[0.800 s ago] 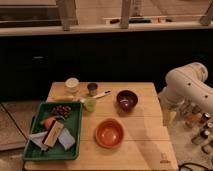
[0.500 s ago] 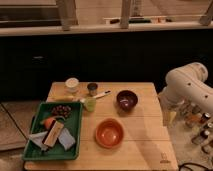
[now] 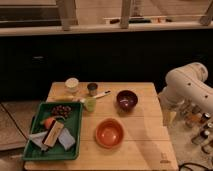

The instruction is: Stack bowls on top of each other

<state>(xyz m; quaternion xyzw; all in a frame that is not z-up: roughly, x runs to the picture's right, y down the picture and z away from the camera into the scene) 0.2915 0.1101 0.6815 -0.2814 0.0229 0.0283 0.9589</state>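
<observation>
An orange bowl (image 3: 109, 132) sits upright on the wooden table (image 3: 145, 150), near the front middle. A dark maroon bowl (image 3: 126, 99) sits upright behind it and a little to the right, apart from it. My white arm (image 3: 187, 87) is at the right, off the table. My gripper (image 3: 169, 118) hangs at the table's right edge, to the right of both bowls and touching neither.
A green tray (image 3: 37, 150) with several items fills the table's left front. A white cup (image 3: 72, 84), a small dark cup (image 3: 92, 88), a green cup (image 3: 90, 104) and a white utensil (image 3: 100, 95) stand behind it. Small bottles (image 3: 197, 125) stand right of the table.
</observation>
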